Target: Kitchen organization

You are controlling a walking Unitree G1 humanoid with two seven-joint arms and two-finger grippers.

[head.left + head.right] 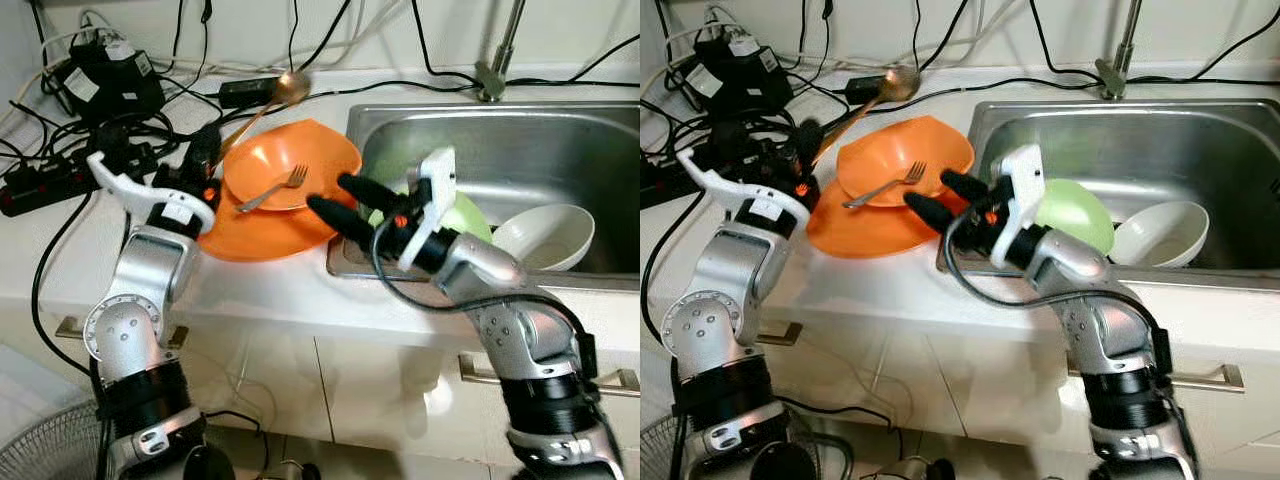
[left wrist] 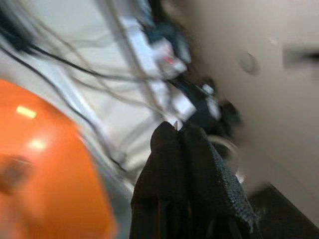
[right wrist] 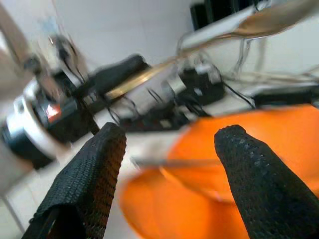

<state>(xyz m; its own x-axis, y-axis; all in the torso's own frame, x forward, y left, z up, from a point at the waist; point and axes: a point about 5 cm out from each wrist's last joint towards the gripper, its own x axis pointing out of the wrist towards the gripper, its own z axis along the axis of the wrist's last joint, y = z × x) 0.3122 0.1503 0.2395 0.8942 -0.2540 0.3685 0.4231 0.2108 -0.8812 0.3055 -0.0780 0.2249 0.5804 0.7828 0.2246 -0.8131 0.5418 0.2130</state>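
At a kitchen counter (image 1: 280, 290) beside a steel sink (image 1: 560, 135), my right gripper (image 1: 335, 197) hovers with its two black fingers spread wide and empty, aimed at the near right rim of the stacked orange bowls (image 1: 300, 165). The bowls sit on the counter just left of the sink edge, the upper one tilted inside the lower, with a fork (image 1: 272, 189) lying in it; a long brass ladle (image 1: 262, 108) slants up and away toward the wall. The rim lies straight ahead of my right fingertips, close but apart, as the right wrist view shows, with orange filling the gap between the fingers (image 3: 254, 174). My right forearm reaches across the sink's front corner, wrist turned toward my left. My left gripper (image 1: 205, 150) rests at the far left side of the bowls, its fingers pressed together on the ladle's handle. I judge the right arm the better placed for a rim grasp. In the sink, a green bowl (image 1: 468, 215) and a white bowl (image 1: 548, 235) wait. Black cables (image 1: 60, 170) clutter the counter behind.
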